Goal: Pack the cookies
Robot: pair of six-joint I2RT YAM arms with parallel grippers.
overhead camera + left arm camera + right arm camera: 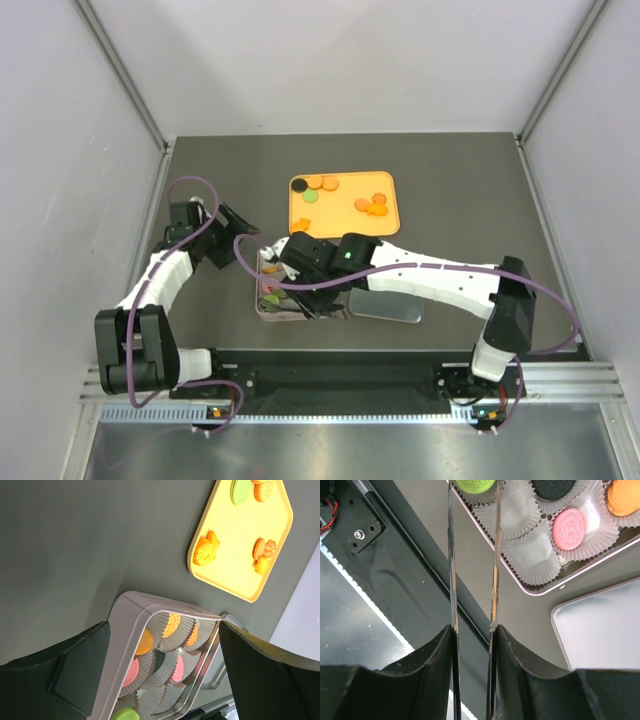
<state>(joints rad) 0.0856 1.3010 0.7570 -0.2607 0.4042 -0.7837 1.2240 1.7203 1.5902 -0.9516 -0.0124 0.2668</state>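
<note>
Cookies (pixel 320 184), orange, green and black, lie on a yellow tray (pixel 390 215). A square tin (pixel 262 310) of white paper cups holds more: pink (pixel 569 528), black (pixel 555 487), orange (pixel 625 497). My right gripper (pixel 473 635) is shut on metal tongs (pixel 451 580), whose blades reach to a green cookie (pixel 476 484) at the tin's near-left cups. I cannot tell whether the tips grip it. My left gripper (pixel 162 630) is open, its fingers (pixel 75 675) in the air to the left of the tin, not touching it.
The tin's lid (pixel 385 305) lies flat to the right of the tin, also seen in the right wrist view (pixel 605 625). The yellow tray (pixel 235 565) lies behind the tin. Walls close in the table at left, right and back.
</note>
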